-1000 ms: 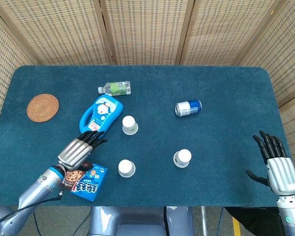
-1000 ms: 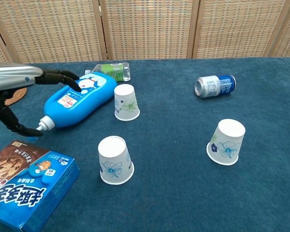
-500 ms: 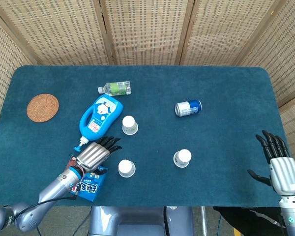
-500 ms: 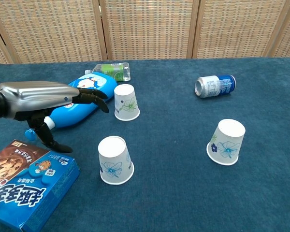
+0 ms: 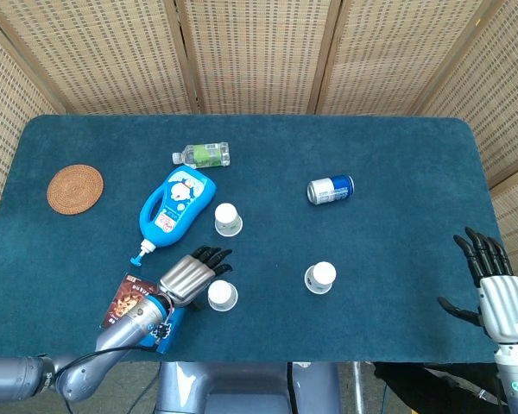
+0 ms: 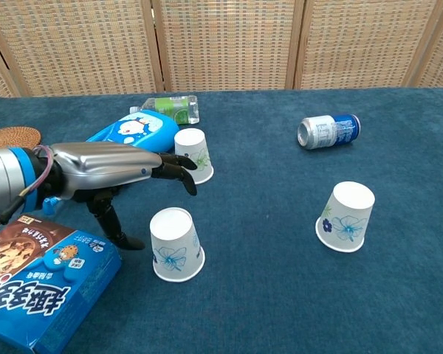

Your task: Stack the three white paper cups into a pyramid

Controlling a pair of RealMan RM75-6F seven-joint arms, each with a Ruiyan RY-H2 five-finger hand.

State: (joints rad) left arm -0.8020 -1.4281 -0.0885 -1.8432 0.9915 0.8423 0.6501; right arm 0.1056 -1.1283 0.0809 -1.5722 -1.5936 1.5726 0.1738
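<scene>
Left hand (image 6: 107, 171) has swung in beside the nearest cup (image 6: 176, 244), fingers spread, grasping nothing: grasp looks imminent. Second cup (image 6: 193, 155) just beyond that one, third cup (image 6: 347, 216) well right. Right hand (image 5: 499, 297) idle, fingers released.

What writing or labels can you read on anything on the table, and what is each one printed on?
Blue cookie box: large white Chinese-style characters across the front, too distorted to read reliably.
Blue bottle: a cartoon character and small label text, too small to read.
Blue and silver can: print too blurred to read.
Small clear bottle: green label, unreadable.
Three white paper cups: blue flower prints only, no words.
</scene>
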